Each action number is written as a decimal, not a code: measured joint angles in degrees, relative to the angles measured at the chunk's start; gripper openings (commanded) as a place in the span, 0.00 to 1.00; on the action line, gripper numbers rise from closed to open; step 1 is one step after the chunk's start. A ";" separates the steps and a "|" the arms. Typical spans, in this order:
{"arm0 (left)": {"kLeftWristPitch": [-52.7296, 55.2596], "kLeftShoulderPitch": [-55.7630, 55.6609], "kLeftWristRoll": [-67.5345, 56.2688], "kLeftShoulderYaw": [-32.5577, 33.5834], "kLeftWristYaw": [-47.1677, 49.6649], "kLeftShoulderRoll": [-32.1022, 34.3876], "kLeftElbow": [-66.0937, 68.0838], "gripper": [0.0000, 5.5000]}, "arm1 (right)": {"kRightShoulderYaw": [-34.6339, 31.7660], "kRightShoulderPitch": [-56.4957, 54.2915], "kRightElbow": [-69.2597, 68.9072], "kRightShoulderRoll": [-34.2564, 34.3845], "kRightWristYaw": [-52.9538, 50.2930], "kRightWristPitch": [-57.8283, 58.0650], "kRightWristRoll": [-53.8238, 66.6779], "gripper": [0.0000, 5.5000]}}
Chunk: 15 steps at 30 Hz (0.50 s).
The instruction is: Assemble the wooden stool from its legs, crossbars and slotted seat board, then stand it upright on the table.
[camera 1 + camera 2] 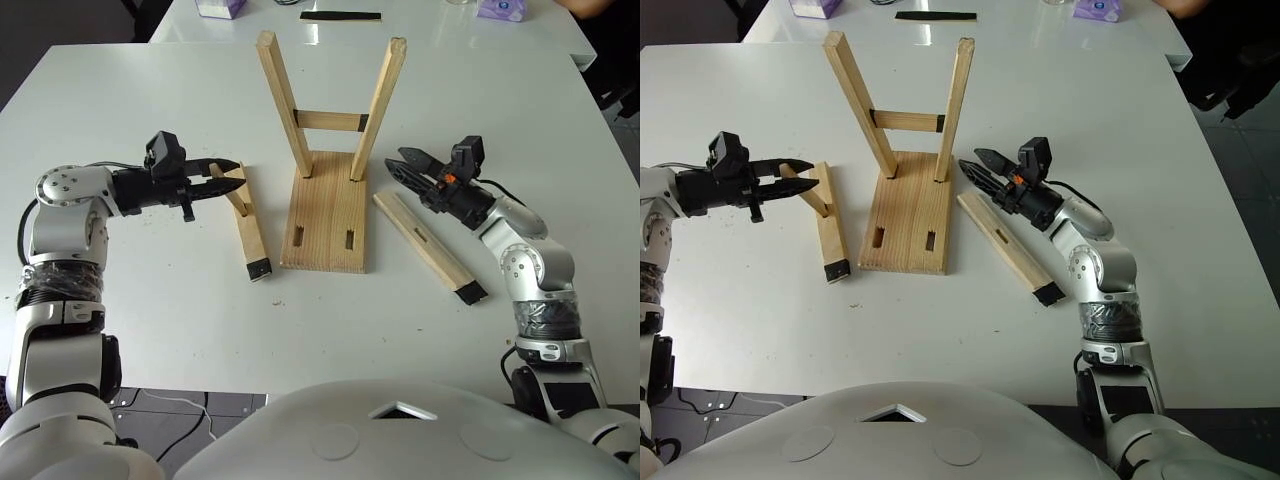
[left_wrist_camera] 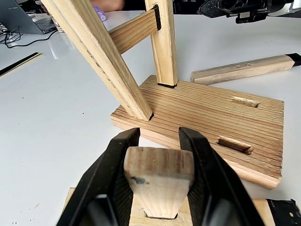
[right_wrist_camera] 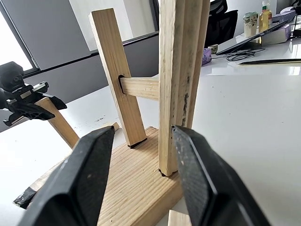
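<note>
There are four legs [image 1: 285,100], two crossbars [image 1: 328,121] and one slotted seat board [image 1: 325,232].

Upright legs [image 2: 164,42] visible to the top

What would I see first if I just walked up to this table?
Two wooden legs joined by a crossbar stick up from the seat board lying flat mid-table. The left gripper pinches a short bar rising from a loose leg left of the board. The open right gripper sits just right of the standing legs.
</note>
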 measured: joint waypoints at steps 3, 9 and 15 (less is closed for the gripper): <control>1.71 -0.76 4.12 -1.56 2.18 0.23 2.69 0.39 | -0.01 0.24 0.05 0.46 -0.45 -0.24 -0.05 0.40; 2.20 -2.10 5.79 -1.92 3.97 -0.92 3.76 0.47 | -0.32 1.31 0.01 0.49 -1.55 -0.39 -0.03 0.40; 0.88 -0.91 7.05 -1.58 3.68 0.60 0.99 0.47 | -1.51 3.07 -1.23 0.45 -2.72 -0.55 -0.07 0.40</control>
